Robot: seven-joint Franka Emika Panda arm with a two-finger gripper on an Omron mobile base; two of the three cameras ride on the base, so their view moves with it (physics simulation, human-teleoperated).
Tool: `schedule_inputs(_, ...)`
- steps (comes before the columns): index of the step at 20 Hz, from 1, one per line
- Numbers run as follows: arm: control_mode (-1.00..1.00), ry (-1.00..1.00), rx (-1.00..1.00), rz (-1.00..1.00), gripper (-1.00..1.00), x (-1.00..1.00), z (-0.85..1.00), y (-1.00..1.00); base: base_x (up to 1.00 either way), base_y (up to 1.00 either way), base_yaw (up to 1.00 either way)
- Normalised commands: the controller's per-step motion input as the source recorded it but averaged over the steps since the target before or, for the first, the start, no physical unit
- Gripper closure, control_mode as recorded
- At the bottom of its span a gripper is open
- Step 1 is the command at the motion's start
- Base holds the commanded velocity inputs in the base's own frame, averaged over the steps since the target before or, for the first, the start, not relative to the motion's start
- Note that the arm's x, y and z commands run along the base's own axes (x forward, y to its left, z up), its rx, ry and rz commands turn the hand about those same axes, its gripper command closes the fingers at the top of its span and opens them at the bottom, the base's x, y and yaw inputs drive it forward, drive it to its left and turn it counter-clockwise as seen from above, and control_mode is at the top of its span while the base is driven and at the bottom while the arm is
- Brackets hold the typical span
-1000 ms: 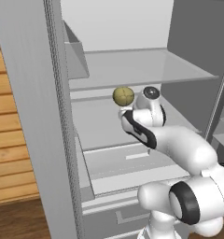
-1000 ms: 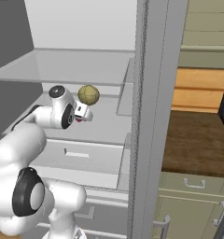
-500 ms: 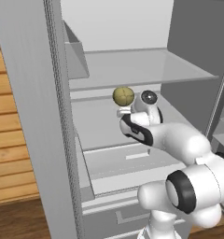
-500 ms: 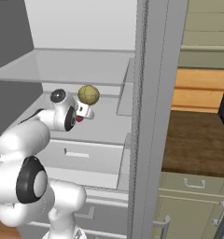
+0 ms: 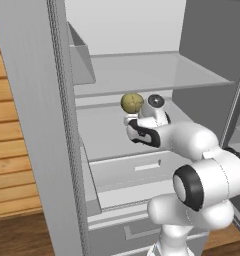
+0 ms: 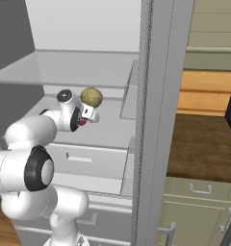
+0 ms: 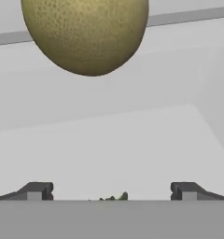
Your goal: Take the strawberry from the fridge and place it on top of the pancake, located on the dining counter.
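Note:
The fridge (image 5: 57, 130) stands open, and my arm reaches onto its middle shelf (image 6: 112, 129). In the hand view my gripper (image 7: 111, 191) is open, its two dark fingertips (image 7: 37, 190) far apart. Between them only the green leaves of the strawberry (image 7: 115, 197) peek up at the bottom edge. The right base view shows a bit of the strawberry's red (image 6: 82, 123) under the gripper (image 6: 86, 117). From the left base view the gripper (image 5: 133, 125) sits just below a yellow-green ball. The pancake and the dining counter are out of view.
The yellow-green round fruit (image 5: 132, 102) (image 6: 91, 96) (image 7: 86, 32) rests on the shelf just behind the hand. A glass shelf (image 5: 142, 70) hangs above, and a drawer (image 5: 137, 167) lies below. A brown worktop (image 6: 204, 144) over green cabinets lies right of the fridge.
The hand has edged slightly left and closer to the round fruit while the elbow swung up. The jaws stayed open.

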Motion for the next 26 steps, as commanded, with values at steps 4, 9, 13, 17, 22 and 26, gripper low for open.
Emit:
schedule_inputs(4, -1.00, 0.18, -0.01, 0.00, -1.00, 0.09, -0.22, 0.00, 0.00, 0.00, 0.00)
schedule_inputs(9, -1.00, 0.04, 0.00, 0.00, -1.00, 0.06, -0.30, 0.00, 0.00, 0.00, 0.00)
schedule_inputs(13, -1.00, 0.00, 0.00, 0.00, -1.00, 0.00, -0.34, 0.00, 0.00, 0.00, 0.00)
schedule_inputs(17, -1.00, 0.00, 0.00, -0.01, -1.00, -0.03, -0.36, 0.00, 0.00, 0.00, 0.00)
schedule_inputs(22, -1.00, 0.00, -0.01, -0.03, -1.00, -0.16, -0.28, 0.02, 0.00, 0.00, 0.00)
schedule_inputs(26, -1.00, 0.00, -0.01, -0.04, -1.00, -0.27, -0.22, 0.05, 0.00, 0.00, 0.00)
